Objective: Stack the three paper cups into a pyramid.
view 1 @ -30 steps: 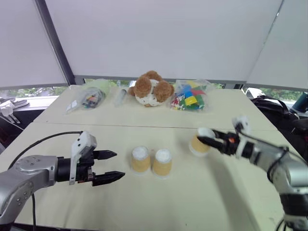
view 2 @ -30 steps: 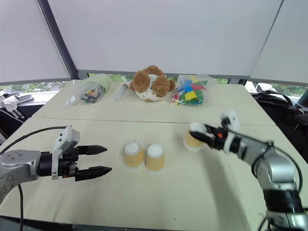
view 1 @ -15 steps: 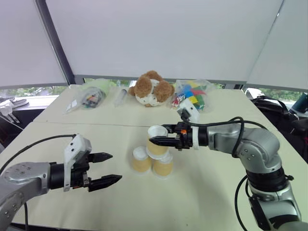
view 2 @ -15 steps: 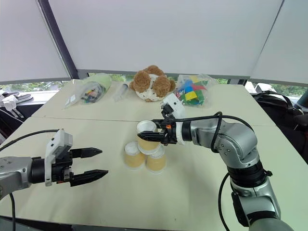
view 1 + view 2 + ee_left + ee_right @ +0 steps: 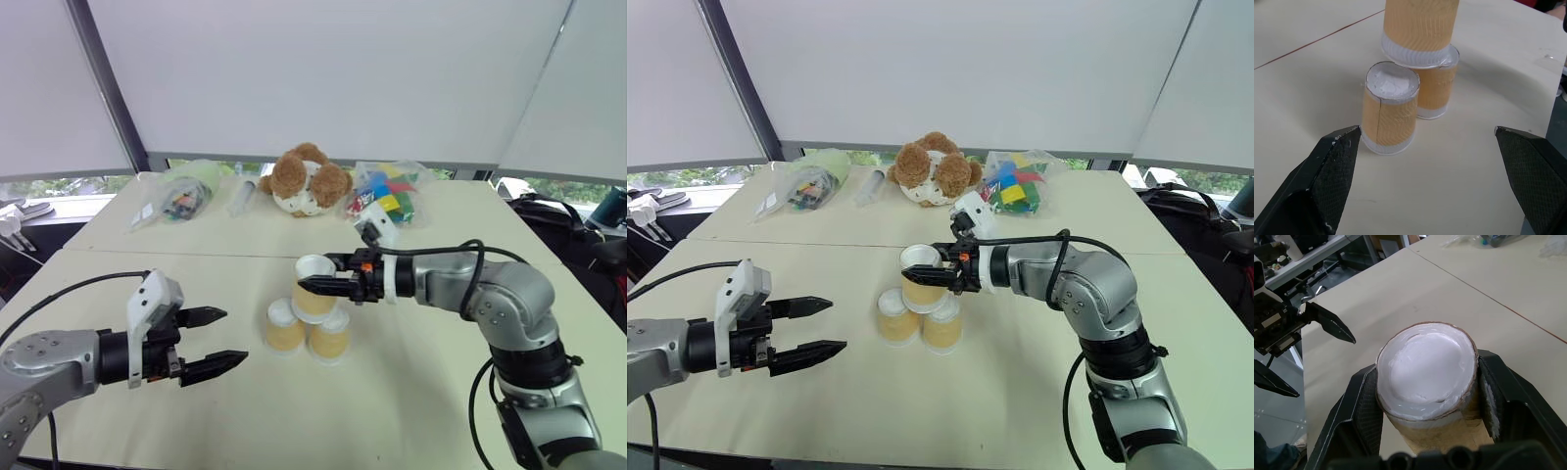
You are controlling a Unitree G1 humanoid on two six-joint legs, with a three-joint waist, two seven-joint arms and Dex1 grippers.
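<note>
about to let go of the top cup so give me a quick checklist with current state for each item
1. Right tool gripping the top cup: ok, shut on its wall.
2. Two base cups upside down, side by side: ok.
3. Top cup upside down like the base pair: ok.
4. Top cup resting on both bases: cannot tell; the left wrist view shows its rim at the farther base cup, contact with the nearer one unclear.
5. Left tool open and apart from the cups: ok.
</note>
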